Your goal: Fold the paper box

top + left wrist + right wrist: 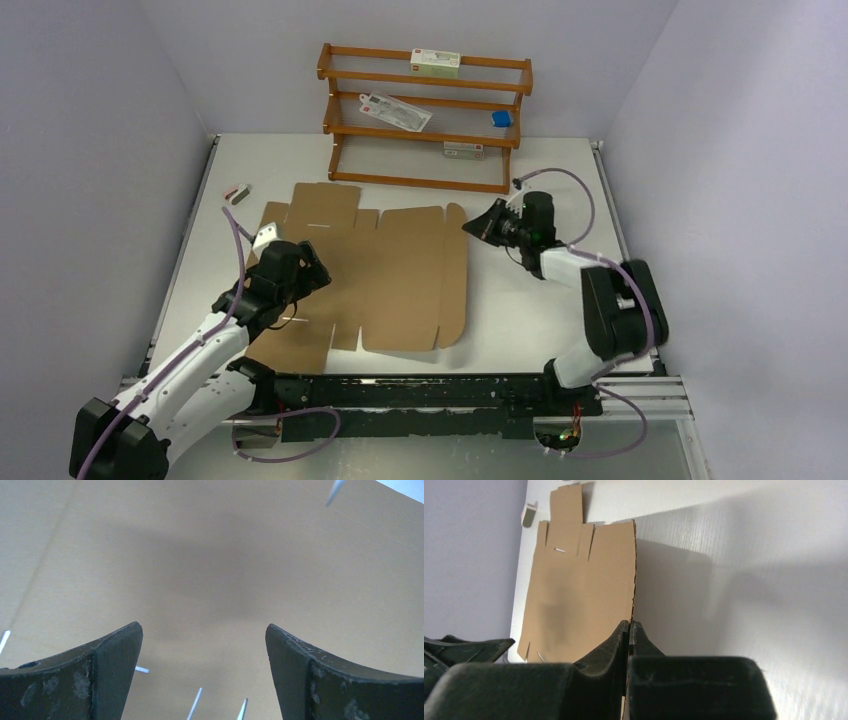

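The paper box [400, 270] lies unfolded on the white table [540, 320] with its right edge lifted, a brown die-cut sheet with flaps and slots. My left gripper [310, 268] hovers low over its left part. In the left wrist view this gripper [204, 630] is open, with only cardboard [210, 555] below it and nothing between the fingers. My right gripper [468, 229] is at the sheet's right edge near the far corner. In the right wrist view that gripper [629, 625] is shut on the thin edge of the paper box [574, 595].
An orange-brown wooden rack [425, 115] stands at the back, holding small white cartons [435, 63] and a blue item [501, 118]. A small grey and red object [237, 191] lies near the table's far left edge. Grey walls close in both sides.
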Tool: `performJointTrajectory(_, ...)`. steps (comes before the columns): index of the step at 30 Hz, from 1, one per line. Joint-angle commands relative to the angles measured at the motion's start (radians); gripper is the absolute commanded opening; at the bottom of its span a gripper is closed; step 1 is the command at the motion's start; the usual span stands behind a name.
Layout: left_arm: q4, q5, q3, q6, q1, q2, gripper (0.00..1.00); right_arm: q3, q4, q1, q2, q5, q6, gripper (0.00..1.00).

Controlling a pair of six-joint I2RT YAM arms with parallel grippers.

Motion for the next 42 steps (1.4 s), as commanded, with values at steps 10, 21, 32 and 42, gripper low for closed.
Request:
performJointTrajectory(10,0.036,-0.005,0.063,-0.011,0.009,0.09,0.98,-0.209,-0.646,-0.007,-0.722,0.319,-0.018,0.06)
performJointTrajectory(21,0.017,-0.055,0.096,-0.059,0.017,0.217,0.98,-0.179,-0.886,-0.006,-0.94,0.348,-0.092,0.5)
performJointTrajectory(32,-0.151,-0.093,0.145,-0.066,0.234,0.207,0.98,0.077,-0.611,0.083,-0.465,0.232,-0.295,0.88)
performJointTrajectory(42,-0.255,-0.113,0.097,-0.089,0.421,0.185,0.98,0.195,-0.402,0.176,-0.044,0.17,-0.332,0.97)
